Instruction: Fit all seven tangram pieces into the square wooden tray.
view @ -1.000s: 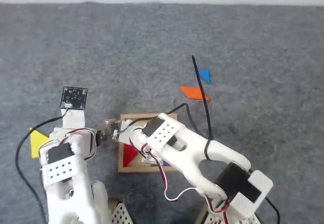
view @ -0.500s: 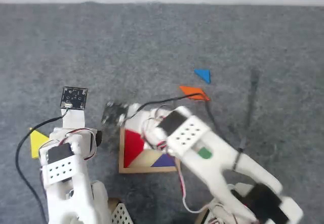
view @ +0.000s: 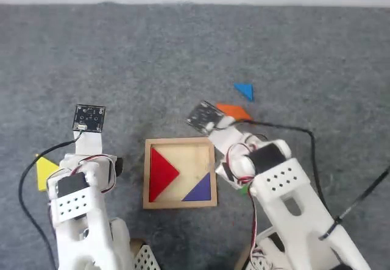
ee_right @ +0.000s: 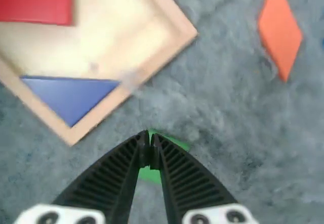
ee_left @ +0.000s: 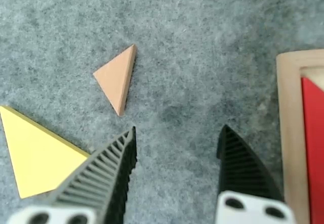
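Observation:
The square wooden tray (view: 180, 142) lies at the table's middle, holding a red triangle (view: 161, 172) and a blue-purple triangle (view: 200, 189). My right gripper (ee_right: 150, 139) is shut, its tips just above a green piece (ee_right: 173, 143) on the carpet beside the tray's rim (ee_right: 169, 42). An orange parallelogram (view: 234, 111) and a small blue triangle (view: 245, 90) lie beyond the tray. My left gripper (ee_left: 177, 143) is open and empty, hovering over carpet left of the tray's edge (ee_left: 287, 133). A tan triangle (ee_left: 117, 77) and a yellow triangle (ee_left: 35, 155) lie close to it.
The left arm (view: 76, 197) stands at the lower left and partly covers the yellow triangle (view: 46, 171). At the lower right is the right arm (view: 280, 184), trailing a black cable (view: 359, 197). Bare grey carpet stretches across the far half of the table.
The right arm has swung off the tray to its right side, uncovering the red and blue-purple triangles. The left arm has not moved.

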Tool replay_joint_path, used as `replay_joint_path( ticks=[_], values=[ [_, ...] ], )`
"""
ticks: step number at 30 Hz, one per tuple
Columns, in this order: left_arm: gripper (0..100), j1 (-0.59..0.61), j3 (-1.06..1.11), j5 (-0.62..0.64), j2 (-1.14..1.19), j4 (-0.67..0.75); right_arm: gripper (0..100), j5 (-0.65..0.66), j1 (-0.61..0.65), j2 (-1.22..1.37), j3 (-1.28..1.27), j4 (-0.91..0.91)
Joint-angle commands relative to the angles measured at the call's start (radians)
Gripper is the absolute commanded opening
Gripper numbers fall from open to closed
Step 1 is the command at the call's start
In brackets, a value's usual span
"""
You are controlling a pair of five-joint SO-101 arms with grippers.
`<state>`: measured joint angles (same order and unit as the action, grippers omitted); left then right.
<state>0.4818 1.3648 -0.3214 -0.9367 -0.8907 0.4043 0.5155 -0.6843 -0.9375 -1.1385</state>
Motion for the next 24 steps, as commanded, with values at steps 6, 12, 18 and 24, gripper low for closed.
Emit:
replay_joint_path(
  ticks=[6,12,18,24],
  values=[
    [25,0.097,-0.185,-0.017,-0.020,-0.244,7.7,-0.115,-0.153,-0.041,-0.141,0.286],
    [25,0.272,-0.344,-0.094,-0.015,-0.356,7.6,-0.117,-0.168,-0.038,-0.143,0.288],
    [25,0.359,-0.372,-0.161,0.000,-0.350,7.6,-0.117,-0.165,-0.038,-0.143,0.286],
    [25,0.245,-0.478,-0.129,0.239,-0.265,7.6,-0.117,-0.165,-0.047,-0.152,0.288]
  ],
)
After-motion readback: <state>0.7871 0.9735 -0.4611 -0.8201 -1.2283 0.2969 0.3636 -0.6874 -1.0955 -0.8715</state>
